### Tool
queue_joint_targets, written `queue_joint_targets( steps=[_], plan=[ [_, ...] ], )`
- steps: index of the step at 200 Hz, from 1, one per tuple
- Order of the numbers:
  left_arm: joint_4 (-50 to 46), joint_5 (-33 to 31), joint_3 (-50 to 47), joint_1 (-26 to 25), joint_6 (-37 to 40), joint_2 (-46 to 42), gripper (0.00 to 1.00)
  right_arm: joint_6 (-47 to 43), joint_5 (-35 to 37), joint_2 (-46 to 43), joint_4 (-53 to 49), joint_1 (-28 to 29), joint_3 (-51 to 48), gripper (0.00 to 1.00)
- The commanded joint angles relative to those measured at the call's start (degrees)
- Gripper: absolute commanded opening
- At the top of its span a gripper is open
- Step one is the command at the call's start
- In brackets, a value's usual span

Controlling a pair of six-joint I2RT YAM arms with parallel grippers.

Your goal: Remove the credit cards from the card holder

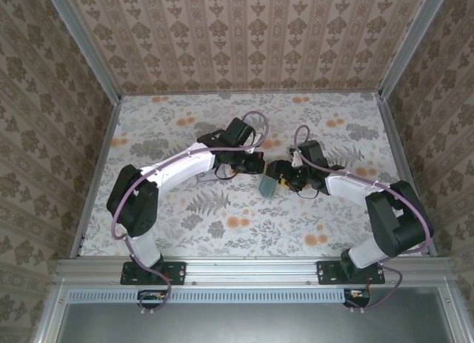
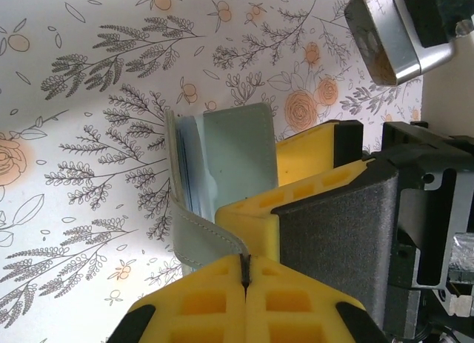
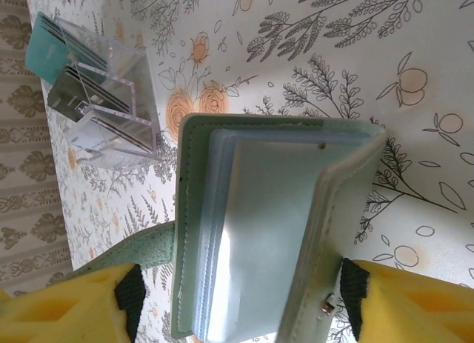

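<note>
Pinching the strap (image 2: 204, 235) of the card holder (image 2: 238, 147), the left gripper (image 2: 244, 270) has its yellow jaws fully together on that flap. That's the anchor.

The holder sits mid-table (image 3: 355, 54) between the two arms, opened up, with a stack of clear sleeves (image 3: 259, 210) facing the right wrist camera. Can't tell if it rests on the surface or hangs off the strap.

The right gripper (image 3: 238, 295) has its jaws wide, one on each side of the open holder. A gap shows on the strap side, so it's straddling, not clamped.

Handling, my read:
- The holder is soft, light and floppy. Pull at one spot and it will fold or drag, so the strap hold has to take the counter-force.
- The sleeves look slick.
- The cards should be thin, stiff, light and slippery.
- Best grab is a card's exposed edge at the sleeve mouth. Pinch the flat faces and draw straight along the sleeve.
- No clearly protruding edge is visible, so it may need a nudge first.

Counts:
- 1 holder, 1 strap, 2 grippers.
- 1 clear box (image 3: 122, 69), well apart from the holder.
- The credit cards (image 3: 43, 52) stand upright in the box: one teal plus several grey. Exact number not readable.
- Cards inside the sleeves can't be counted.
</note>
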Motion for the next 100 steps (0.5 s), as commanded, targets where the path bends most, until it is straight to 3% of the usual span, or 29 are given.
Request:
queue_joint_targets(
  steps=[1,71,88,100],
  plan=[
    [-1.0,0.5,1.5,-0.5,-0.7,-0.5,0.00,-1.1,0.3,0.8,-3.3,0.4,1.0,0.66],
    [-2.6,-3.6,-5.9,1.3,-1.3,-5.3,0.00,-6.4,8.4,-1.1,-13.5,0.3,0.8,0.41],
    [-2.6,-3.6,-8.6,2.1,-1.2,-7.2,0.00,-7.1,9.0,-1.4,-14.1,0.3,0.7,0.30],
    [-2.7,-3.6,-10.7,2.7,-1.1,-8.5,0.00,-7.5,9.3,-1.2,-14.3,0.4,0.7,0.15]
  ],
)
